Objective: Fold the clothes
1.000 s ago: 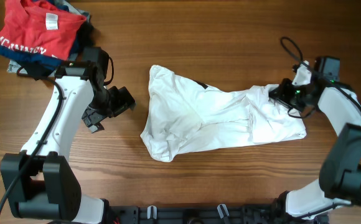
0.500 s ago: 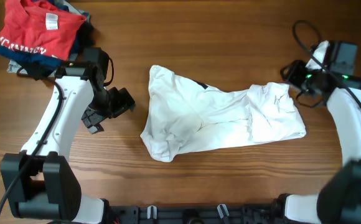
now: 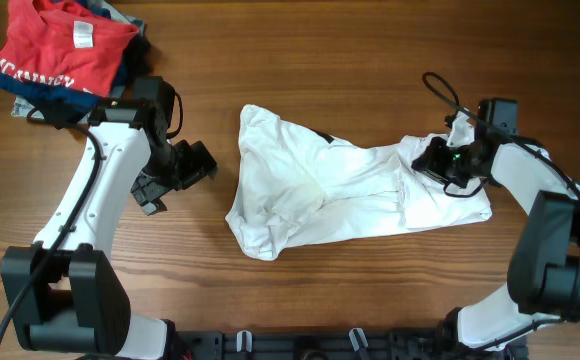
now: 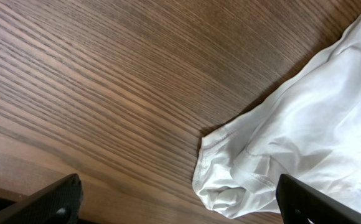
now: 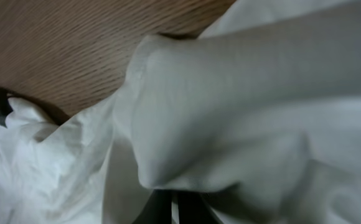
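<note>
Across mid-table the white shirt [image 3: 340, 190] lies wrinkled and bunched — right gripper [image 3: 436, 160] pinching its two-o'clock corner, left gripper [image 3: 178, 178] spread at nine.

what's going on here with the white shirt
Two robot arms are set to fold a white shirt, which lies crumpled and unfolded in the middle of the table. The right end effector is shut on fabric at the shirt's right edge. The left end effector hangs open just left of the shirt, holding nothing. A red T-shirt tops a pile in the corner.
</note>
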